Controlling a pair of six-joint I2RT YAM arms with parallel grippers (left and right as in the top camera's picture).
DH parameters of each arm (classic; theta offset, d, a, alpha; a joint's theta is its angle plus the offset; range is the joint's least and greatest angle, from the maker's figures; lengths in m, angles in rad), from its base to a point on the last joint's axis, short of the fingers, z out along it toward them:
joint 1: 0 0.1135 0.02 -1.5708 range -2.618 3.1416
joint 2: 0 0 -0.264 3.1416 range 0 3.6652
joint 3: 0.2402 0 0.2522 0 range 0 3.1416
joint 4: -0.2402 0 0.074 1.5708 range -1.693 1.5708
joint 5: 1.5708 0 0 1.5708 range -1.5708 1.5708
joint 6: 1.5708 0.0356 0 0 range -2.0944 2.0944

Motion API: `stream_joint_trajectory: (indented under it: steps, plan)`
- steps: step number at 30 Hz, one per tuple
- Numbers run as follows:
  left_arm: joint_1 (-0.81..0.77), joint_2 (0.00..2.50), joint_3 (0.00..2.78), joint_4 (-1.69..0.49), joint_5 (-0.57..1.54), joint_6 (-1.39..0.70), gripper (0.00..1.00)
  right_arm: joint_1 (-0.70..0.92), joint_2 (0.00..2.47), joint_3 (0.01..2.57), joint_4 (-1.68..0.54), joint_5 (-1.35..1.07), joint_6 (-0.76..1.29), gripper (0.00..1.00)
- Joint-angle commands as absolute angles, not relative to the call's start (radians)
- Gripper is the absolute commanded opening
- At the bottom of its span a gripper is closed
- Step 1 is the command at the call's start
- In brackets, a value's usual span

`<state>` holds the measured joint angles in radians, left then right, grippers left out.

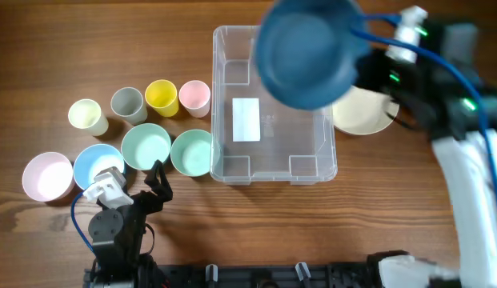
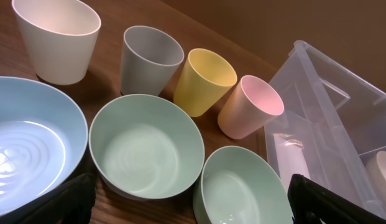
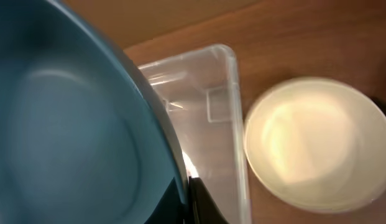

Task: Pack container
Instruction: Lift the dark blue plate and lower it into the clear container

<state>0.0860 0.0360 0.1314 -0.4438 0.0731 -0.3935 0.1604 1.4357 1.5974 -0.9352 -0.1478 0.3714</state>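
Clear rectangular plastic container [image 1: 312, 136] stood ready for packing.
Right fingers [image 3: 202, 200] clamped a round dark-blue bowl [image 1: 306, 52] above it, apparently for lowering in; left fingers [image 2: 323, 202] hung spread, empty.

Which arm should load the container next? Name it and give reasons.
Right. The right gripper is shut on the dark blue bowl, held above the container's far end, so lowering it in looks like the shortest move. The left gripper is open and empty, low beside the green bowls.

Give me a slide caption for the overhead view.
Right gripper holds a dark blue bowl over the container; cups and bowls stand beside it.
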Motion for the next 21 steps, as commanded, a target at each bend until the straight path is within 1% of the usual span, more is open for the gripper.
stream_joint_trajectory:
  steps: [1,4,7,9,12,13,14,16,19,21]
  plan:
    - [0.081,0.032,0.128,-0.44,0.07,-0.37,1.0,0.253,1.687,1.706,-0.911,0.059,0.315,0.04]
    - [0.081,0.032,0.128,-0.44,0.07,-0.37,1.0,0.255,1.855,1.708,-0.836,0.052,0.314,0.04]
    - [0.081,0.032,0.128,-0.44,0.07,-0.37,1.0,0.256,1.966,1.708,-0.773,0.002,0.3,0.04]
    - [0.081,0.032,0.128,-0.44,0.07,-0.37,1.0,0.262,2.004,1.708,-0.741,-0.055,0.281,0.04]
    - [0.081,0.032,0.128,-0.44,0.07,-0.37,1.0,0.283,2.017,1.708,-0.715,-0.053,0.281,0.06]
    - [0.081,0.032,0.128,-0.44,0.07,-0.37,1.0,0.285,2.018,1.708,-0.711,-0.053,0.281,0.15]
    - [0.081,0.032,0.128,-0.44,0.07,-0.37,1.0,0.285,2.017,1.708,-0.711,-0.052,0.281,0.27]
    - [0.081,0.032,0.128,-0.44,0.07,-0.37,1.0,0.28,1.995,1.709,-0.711,-0.049,0.281,0.34]
    - [0.081,0.032,0.128,-0.44,0.07,-0.37,1.0,0.263,1.911,1.709,-0.725,0.027,0.292,0.36]
    - [0.081,0.032,0.128,-0.44,0.07,-0.37,1.0,0.223,1.817,1.709,-0.768,0.132,0.303,0.46]
